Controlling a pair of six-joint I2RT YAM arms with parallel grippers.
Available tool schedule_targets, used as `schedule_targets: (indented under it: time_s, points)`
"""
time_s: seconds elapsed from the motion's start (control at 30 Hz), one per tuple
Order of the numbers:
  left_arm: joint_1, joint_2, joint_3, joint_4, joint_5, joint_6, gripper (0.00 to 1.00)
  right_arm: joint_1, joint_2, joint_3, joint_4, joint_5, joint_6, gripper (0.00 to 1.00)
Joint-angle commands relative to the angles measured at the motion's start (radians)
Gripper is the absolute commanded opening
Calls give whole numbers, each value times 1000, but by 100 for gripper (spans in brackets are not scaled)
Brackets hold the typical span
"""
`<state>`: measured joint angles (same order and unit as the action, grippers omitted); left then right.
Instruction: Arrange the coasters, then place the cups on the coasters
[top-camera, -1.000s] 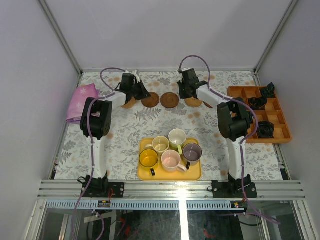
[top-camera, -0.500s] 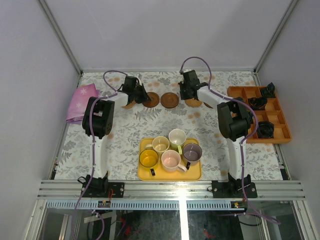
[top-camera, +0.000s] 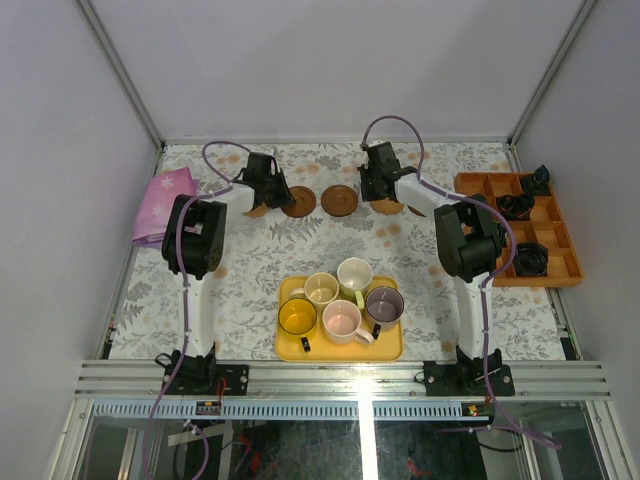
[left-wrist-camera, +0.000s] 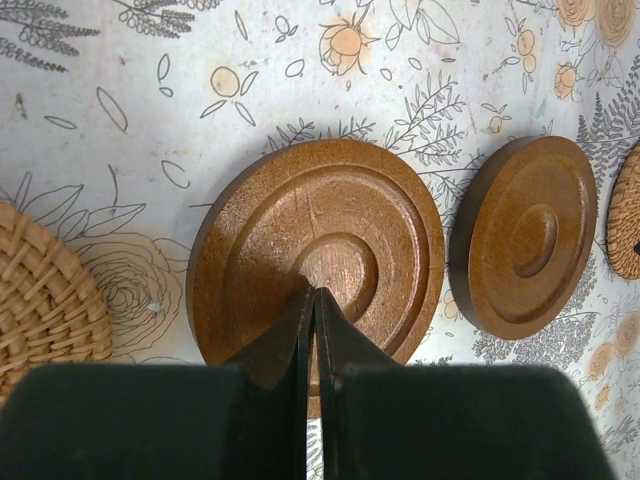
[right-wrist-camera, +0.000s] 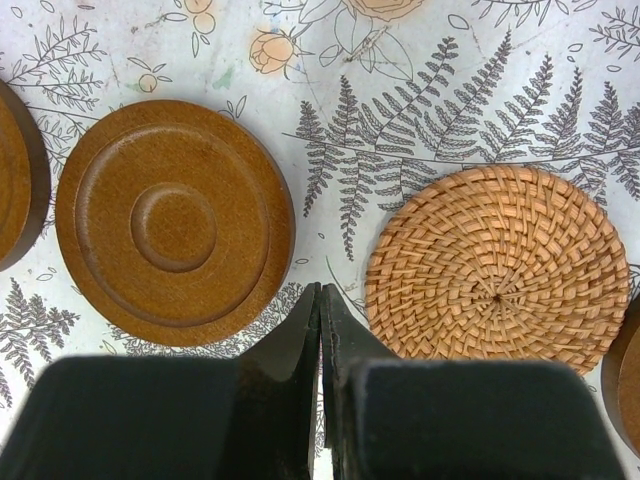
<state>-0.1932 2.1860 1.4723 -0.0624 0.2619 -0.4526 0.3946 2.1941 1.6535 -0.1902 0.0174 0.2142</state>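
Note:
Five coasters lie in a row at the back of the table: a tan woven coaster (top-camera: 258, 208), two dark brown coasters (top-camera: 298, 201) (top-camera: 340, 200), another tan coaster (top-camera: 387, 205) and a dark one (top-camera: 418, 209). My left gripper (left-wrist-camera: 315, 292) is shut, its tips resting at the centre of a brown coaster (left-wrist-camera: 380, 210). My right gripper (right-wrist-camera: 320, 288) is shut over the cloth, between a brown coaster (right-wrist-camera: 175, 225) and a woven coaster (right-wrist-camera: 498, 268). The cups stand together on a yellow tray (top-camera: 340, 352): yellow (top-camera: 298, 316), cream (top-camera: 321, 289), pale green (top-camera: 355, 273), purple-grey (top-camera: 384, 303) and pink (top-camera: 342, 321).
A pink cloth (top-camera: 165, 200) lies at the back left. An orange compartment box (top-camera: 555, 262) holding small black objects stands along the right edge. The flowered tablecloth (top-camera: 250, 270) covers the table, with white walls close on three sides.
My left gripper has shifted slightly toward the front, on the left brown coaster. The right arm has barely moved. Both grippers stay shut.

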Motion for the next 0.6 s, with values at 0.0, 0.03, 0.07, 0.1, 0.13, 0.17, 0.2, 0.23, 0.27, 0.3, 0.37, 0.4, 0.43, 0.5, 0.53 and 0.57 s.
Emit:
schedule_targets:
  time_s: [0.0, 0.03, 0.07, 0.1, 0.13, 0.17, 0.2, 0.23, 0.27, 0.3, 0.37, 0.4, 0.43, 0.5, 0.53, 0.57]
  points:
    - [17, -37, -34, -32, -26, 22, 0, -6, -60, -1, 36, 22, 10, 0]
    - [17, -39, -37, -26, -21, 22, 0, -6, -58, -1, 37, 30, 9, 0]
    - [18, -40, -38, -20, -11, 22, 0, -8, -56, 0, 40, 38, 8, 0]
    - [18, -38, -40, -13, 3, 20, 0, -9, -54, 0, 42, 46, 7, 0]
    - [20, -39, -43, 0, 28, 15, 3, -10, -52, 2, 43, 57, 5, 0]
    - [21, -38, -46, 23, 55, 7, 5, -12, -50, 6, 42, 70, 6, 0]
    - [25, -38, -51, 49, 90, -6, 10, -14, -49, 10, 39, 86, 6, 0]
    - [29, -39, -59, 80, 131, -26, 13, -16, -49, 12, 40, 101, 7, 0]
    - [35, -39, -73, 119, 170, -47, 16, -20, -51, 12, 39, 120, 7, 0]
    - [39, -42, -84, 154, 206, -67, 20, -25, -55, 9, 42, 133, 9, 0]
    - [46, -57, -90, 197, 251, -95, 25, -31, -66, 1, 44, 156, 9, 0]
    - [48, -67, -91, 206, 266, -100, 28, -37, -72, -1, 43, 168, 10, 0]
    - [48, -83, -94, 210, 276, -102, 31, -40, -81, -1, 42, 179, 11, 0]
    - [53, -129, -104, 219, 297, -103, 36, -51, -100, -36, 41, 200, 16, 0]
    - [55, -156, -114, 222, 302, -102, 39, -56, -111, -54, 47, 209, 17, 0]
    - [59, -185, -125, 222, 307, -99, 41, -61, -121, -69, 50, 219, 18, 0]
